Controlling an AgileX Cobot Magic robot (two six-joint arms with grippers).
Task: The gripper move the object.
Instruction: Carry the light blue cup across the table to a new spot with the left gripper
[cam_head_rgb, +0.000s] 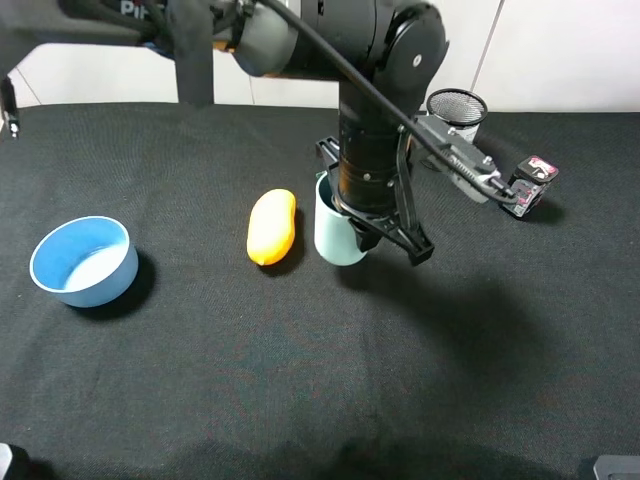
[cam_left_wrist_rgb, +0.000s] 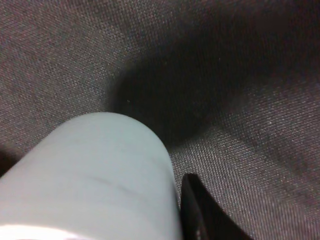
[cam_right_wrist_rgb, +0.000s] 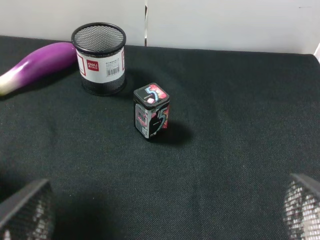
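The surface (cam_head_rgb: 300, 380) is black woven cloth, matt, with the weave plain to see up close. The cup (cam_left_wrist_rgb: 95, 175) is smooth pale plastic with a soft sheen, and the fingers (cam_left_wrist_rgb: 200, 215) against it look matt black. The pot (cam_right_wrist_rgb: 100, 60) is black wire mesh with a paper label. The small tin (cam_right_wrist_rgb: 151, 111) has a glossy print. The blue bowl (cam_head_rgb: 84, 262) is smooth, shiny plastic.

Far left: round blue plastic bowl (cam_head_rgb: 83, 262), on the table (cam_head_rgb: 300, 380), well apart from the rest.
Middle: yellow-orange oblong plastic fruit (cam_head_rgb: 271, 227), just left of the pale teal-green tapered plastic cup (cam_head_rgb: 335, 238).
Cup: inside the left pincer (cam_head_rgb: 362, 222), one finger (cam_left_wrist_rgb: 200, 215) touching its side.
Rear right: black wire-mesh pen pot (cam_head_rgb: 457, 108); small printed tin box (cam_head_rgb: 530, 185) before it, rightward, apart.
Near pot: purple plastic aubergine (cam_right_wrist_rgb: 35, 65), on the side away from the box.
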